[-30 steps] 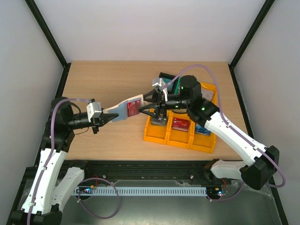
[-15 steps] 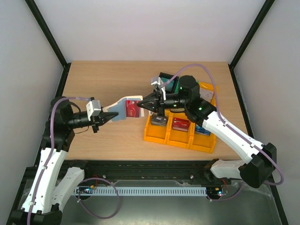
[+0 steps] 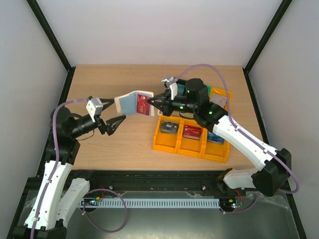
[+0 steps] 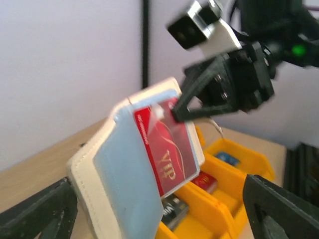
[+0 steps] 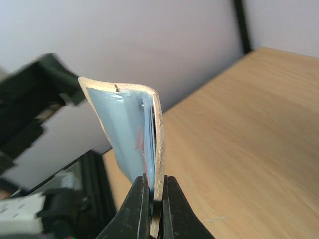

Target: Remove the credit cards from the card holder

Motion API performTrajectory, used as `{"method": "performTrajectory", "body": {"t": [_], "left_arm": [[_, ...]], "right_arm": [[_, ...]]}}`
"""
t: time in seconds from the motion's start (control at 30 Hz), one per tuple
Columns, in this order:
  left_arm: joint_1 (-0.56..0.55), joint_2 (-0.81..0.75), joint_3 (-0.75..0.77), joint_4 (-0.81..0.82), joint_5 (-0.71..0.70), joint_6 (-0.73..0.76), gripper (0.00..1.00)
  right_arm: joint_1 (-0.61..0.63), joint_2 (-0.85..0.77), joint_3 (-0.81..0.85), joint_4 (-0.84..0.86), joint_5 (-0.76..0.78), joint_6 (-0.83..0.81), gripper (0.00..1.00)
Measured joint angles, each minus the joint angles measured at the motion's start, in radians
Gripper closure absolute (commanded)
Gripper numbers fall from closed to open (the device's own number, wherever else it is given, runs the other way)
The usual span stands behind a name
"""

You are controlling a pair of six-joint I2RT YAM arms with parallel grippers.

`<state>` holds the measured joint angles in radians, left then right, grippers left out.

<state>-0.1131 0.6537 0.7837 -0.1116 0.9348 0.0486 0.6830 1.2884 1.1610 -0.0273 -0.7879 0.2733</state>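
Observation:
The card holder (image 3: 129, 102) hangs in the air over the table, folded open, beige outside and blue-grey inside. A red credit card (image 3: 144, 104) sits in its pocket, marked VIP in the left wrist view (image 4: 169, 154). My right gripper (image 3: 155, 101) is shut on the holder's right edge; the right wrist view shows the jaws (image 5: 155, 199) pinching the beige flap (image 5: 157, 144). My left gripper (image 3: 112, 114) stands open just left of the holder and is not touching it. In its own view the wallet (image 4: 119, 179) lies between its spread fingers (image 4: 279, 209).
A yellow row of bins (image 3: 219, 154) sits under the right arm, holding a dark card (image 3: 169, 128), a red card (image 3: 192, 131) and a blue one (image 3: 215, 137). Another yellow bin (image 3: 220, 94) and a dark box (image 3: 175, 81) lie behind it.
My left gripper has let go of the card holder, opened wide and drawn back. The right gripper has shut on the holder and carried it slightly toward the back.

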Motion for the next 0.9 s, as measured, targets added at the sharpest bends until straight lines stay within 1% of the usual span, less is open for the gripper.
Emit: {"method": "performTrajectory", "body": {"t": [0.1,0.17,0.23,0.3,0.37,0.43,0.5,0.67,0.73,0.9], "left_arm": [[0.013,-0.008,-0.012,0.083,-0.109,-0.102,0.06],[0.022,-0.010,-0.017,0.126,-0.160,-0.149,0.08],[0.026,-0.010,-0.017,0.155,-0.183,-0.180,0.12],[0.029,-0.010,-0.022,0.183,-0.182,-0.208,0.20],[0.028,-0.012,-0.039,0.212,-0.175,-0.249,0.30],[0.023,-0.010,-0.064,0.240,-0.170,-0.296,0.35],[0.008,-0.003,-0.093,0.256,-0.160,-0.334,0.40],[-0.090,0.044,-0.111,0.280,-0.136,-0.362,0.41],[-0.148,0.084,-0.111,0.287,-0.133,-0.378,0.42],[-0.171,0.121,-0.114,0.299,-0.160,-0.415,0.47]], "right_arm": [[0.000,0.030,0.041,-0.086,0.156,0.021,0.99],[0.000,0.071,0.090,-0.175,0.281,0.037,0.98],[0.000,0.118,0.146,-0.259,0.374,0.053,0.98],[0.000,0.182,0.224,-0.349,0.457,0.069,0.98],[0.000,0.226,0.274,-0.404,0.512,0.079,0.98],[0.004,0.251,0.300,-0.447,0.552,0.091,0.98],[0.012,0.262,0.316,-0.480,0.576,0.099,0.98],[0.076,0.290,0.394,-0.515,0.597,0.098,0.98],[0.103,0.304,0.430,-0.510,0.569,0.093,0.98],[0.127,0.303,0.431,-0.452,0.435,0.094,0.99]]}}
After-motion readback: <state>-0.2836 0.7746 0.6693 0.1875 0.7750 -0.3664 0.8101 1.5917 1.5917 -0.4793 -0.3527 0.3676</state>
